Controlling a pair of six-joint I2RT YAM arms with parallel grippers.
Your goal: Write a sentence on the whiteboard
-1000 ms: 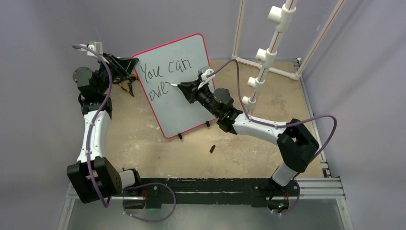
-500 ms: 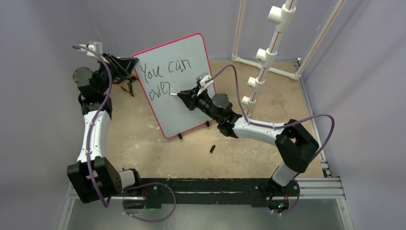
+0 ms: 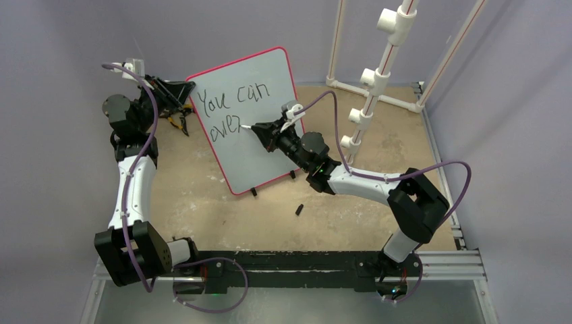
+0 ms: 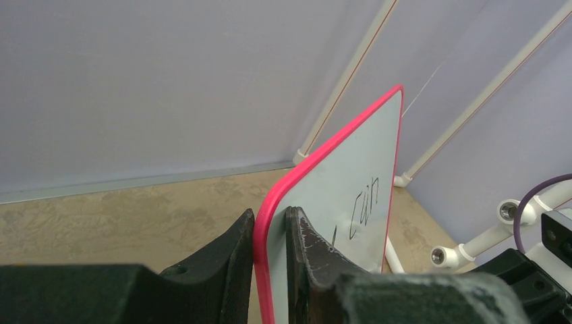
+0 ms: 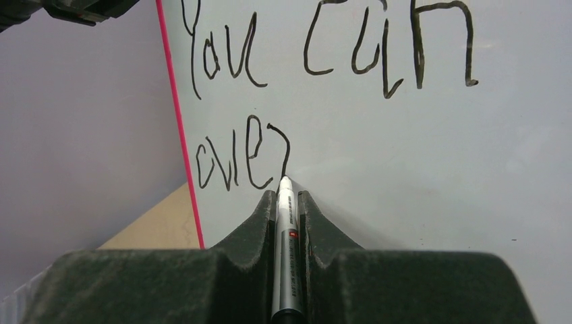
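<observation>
The whiteboard (image 3: 270, 152) stands tilted on small black feet, with a red-pink rim. The sentence (image 3: 229, 111) on it reads "You can" and below it "over", the last letter partly drawn; it also shows in the right wrist view (image 5: 324, 47). My left gripper (image 3: 181, 94) is shut on the whiteboard's left edge (image 4: 270, 223), one finger on each face. My right gripper (image 3: 264, 129) is shut on a silver marker (image 5: 286, 236). The marker's tip touches the board at the bottom of the "r" stroke.
A small black marker cap (image 3: 299, 209) lies on the tan table in front of the board. A white PVC pipe frame (image 3: 374, 81) stands at the back right. Purple walls close in behind and at the sides.
The right gripper drew the "r" after "ove": it went down and left, then back up a little. The board and left gripper have not moved.
</observation>
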